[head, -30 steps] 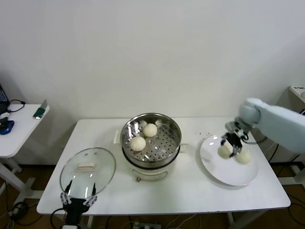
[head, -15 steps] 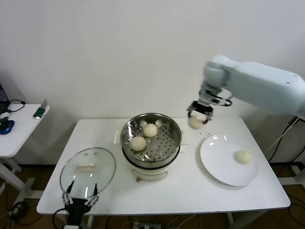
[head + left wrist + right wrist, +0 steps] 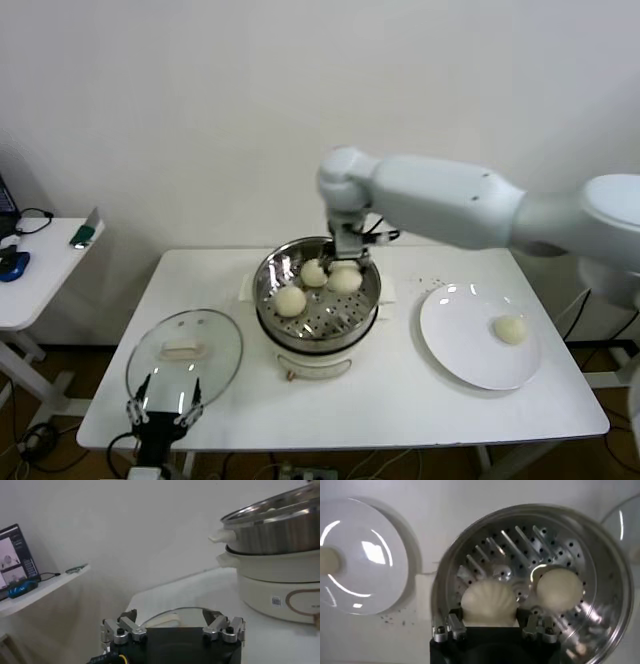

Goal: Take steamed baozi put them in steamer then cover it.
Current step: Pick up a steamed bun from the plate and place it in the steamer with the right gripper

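The steel steamer sits mid-table on its cream pot base. Two baozi lie inside it. My right gripper hangs over the basket, shut on a third baozi. In the right wrist view that baozi fills the gap between the fingers above the perforated floor, next to another baozi. One baozi stays on the white plate. The glass cover lies at the table's front left. My left gripper stands open just before it, at the cover's rim.
A side table with a mouse and a phone stands to the left. In the left wrist view the pot base rises past the lid. The wall runs close behind the table.
My right arm has lifted a baozi off the plate and carried it left to over the steamer. The left gripper has stayed by the cover.
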Tool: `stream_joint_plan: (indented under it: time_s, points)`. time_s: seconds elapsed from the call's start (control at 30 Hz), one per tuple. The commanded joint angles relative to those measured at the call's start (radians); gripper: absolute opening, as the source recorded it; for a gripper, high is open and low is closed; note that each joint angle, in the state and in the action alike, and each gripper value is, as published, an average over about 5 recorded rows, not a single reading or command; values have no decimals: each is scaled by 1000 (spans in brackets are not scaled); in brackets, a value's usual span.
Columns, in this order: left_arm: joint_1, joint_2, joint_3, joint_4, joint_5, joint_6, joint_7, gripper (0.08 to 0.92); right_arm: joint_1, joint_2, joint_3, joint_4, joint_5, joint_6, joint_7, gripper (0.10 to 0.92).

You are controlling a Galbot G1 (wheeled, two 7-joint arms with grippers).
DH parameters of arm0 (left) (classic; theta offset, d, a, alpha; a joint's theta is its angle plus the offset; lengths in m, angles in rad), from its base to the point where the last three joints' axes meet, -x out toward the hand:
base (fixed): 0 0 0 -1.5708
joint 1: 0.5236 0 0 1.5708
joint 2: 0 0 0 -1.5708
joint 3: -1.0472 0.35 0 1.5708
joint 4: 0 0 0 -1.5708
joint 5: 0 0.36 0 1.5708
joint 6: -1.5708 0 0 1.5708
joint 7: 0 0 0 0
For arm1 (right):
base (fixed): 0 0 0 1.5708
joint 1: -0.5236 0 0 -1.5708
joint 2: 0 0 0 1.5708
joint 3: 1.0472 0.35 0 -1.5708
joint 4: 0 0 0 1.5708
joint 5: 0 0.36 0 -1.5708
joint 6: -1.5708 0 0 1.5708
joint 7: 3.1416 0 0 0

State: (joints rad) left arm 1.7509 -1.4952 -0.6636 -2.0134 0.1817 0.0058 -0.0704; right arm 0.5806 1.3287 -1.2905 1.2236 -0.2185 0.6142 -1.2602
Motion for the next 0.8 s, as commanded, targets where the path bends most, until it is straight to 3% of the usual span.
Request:
stream_joint_plan:
  time_s: [0.03,0.8]
  points:
    - [1,4,-2,5,-10,-3,1,823,-95,136,12,-15,-77,51,3,690]
    - [20,6,-7,28,-21,-19,0,823,-95,76,-45,58,-39,15,-10,723]
